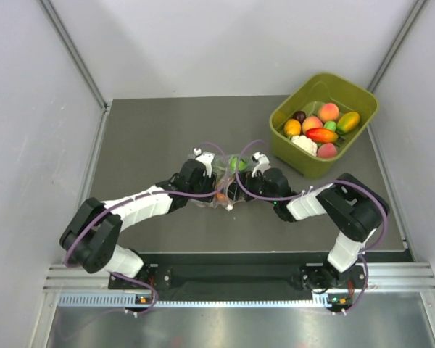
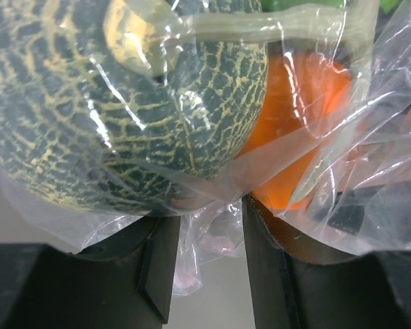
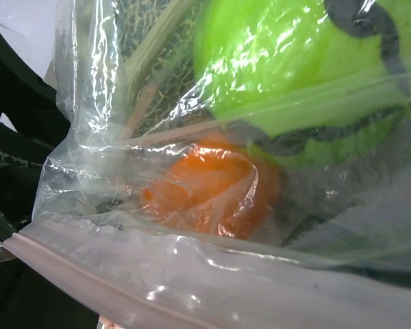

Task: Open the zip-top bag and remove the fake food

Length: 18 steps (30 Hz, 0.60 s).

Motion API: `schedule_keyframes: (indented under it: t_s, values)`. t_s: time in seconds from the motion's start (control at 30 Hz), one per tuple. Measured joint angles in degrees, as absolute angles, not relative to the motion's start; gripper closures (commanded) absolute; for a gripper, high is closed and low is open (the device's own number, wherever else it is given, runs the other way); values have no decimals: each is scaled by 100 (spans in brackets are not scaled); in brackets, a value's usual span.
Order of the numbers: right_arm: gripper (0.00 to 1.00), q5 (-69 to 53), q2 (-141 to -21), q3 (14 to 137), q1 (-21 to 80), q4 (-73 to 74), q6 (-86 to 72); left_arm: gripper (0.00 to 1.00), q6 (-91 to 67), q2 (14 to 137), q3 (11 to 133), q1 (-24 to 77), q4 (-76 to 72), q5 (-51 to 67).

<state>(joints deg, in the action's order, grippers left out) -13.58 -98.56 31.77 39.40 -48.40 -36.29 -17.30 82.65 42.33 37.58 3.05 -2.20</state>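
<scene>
The clear zip-top bag (image 1: 225, 190) lies mid-table between my two grippers. In the left wrist view the bag (image 2: 205, 253) holds a dark green netted melon (image 2: 109, 103) and an orange fruit (image 2: 294, 116). My left gripper (image 2: 211, 233) has its jaws a narrow gap apart, with a loose fold of bag hanging between them. In the right wrist view the pink zip strip (image 3: 89, 274) crosses the bottom, with an orange fruit (image 3: 205, 192) and a bright green fruit (image 3: 288, 62) behind the plastic. My right gripper (image 1: 242, 186) touches the bag, and the plastic hides its fingers.
An olive-green tub (image 1: 312, 165) with several toy fruits stands at the back right of the dark table (image 1: 145, 138). White walls close in the sides and back. Both arms reach inward from the near edge.
</scene>
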Motion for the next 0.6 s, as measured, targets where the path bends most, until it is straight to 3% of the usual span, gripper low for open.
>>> schedule_keyframes:
  t_s: [0.13, 0.2, 0.33, 0.4, 0.6]
  values:
    - [19, -1361, -9950, 3256, 3979, -4849, -3618, 61, -1691, 8300, 4233, 3758, 274, -237]
    - [36, -1361, -10016, 3277, 3992, -4873, -3612, 66, -1664, 8300, 4230, 3758, 263, -239]
    - [55, -1382, -10082, 3273, 4003, -5175, -3653, 83, -1597, 8300, 4228, 3743, 257, -274]
    - [59, -1385, -10090, 3271, 4005, -5328, -3671, 91, -1579, 8300, 4217, 3717, 255, -296]
    - [64, -1306, -9953, 3076, 4049, -5360, -3638, 95, -1553, 8291, 4178, 3739, 259, -303]
